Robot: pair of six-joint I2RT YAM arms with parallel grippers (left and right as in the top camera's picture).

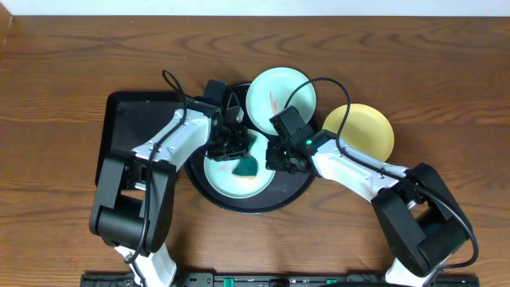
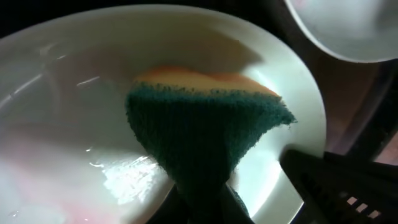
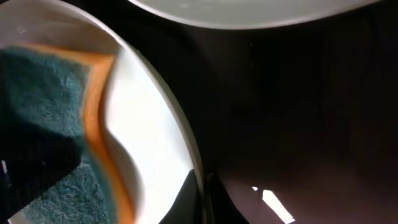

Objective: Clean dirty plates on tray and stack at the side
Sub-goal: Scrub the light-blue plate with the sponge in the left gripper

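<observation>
A light blue plate (image 1: 231, 177) lies on the round black tray (image 1: 283, 199). My left gripper (image 1: 239, 155) is shut on a green and orange sponge (image 1: 245, 167) and presses it onto this plate; the sponge (image 2: 205, 134) fills the left wrist view, on the plate (image 2: 56, 124) with a faint pink smear. My right gripper (image 1: 279, 157) is shut on that plate's right rim (image 3: 189, 155), one finger on each side. A second light blue plate (image 1: 280, 98) with a red smear sits at the tray's far edge. A pale yellow plate (image 1: 360, 130) lies on the wood table to the right.
A rectangular black tray (image 1: 135, 119) lies left of the round tray, under my left arm. Brown wood table (image 1: 64, 80) surrounds everything.
</observation>
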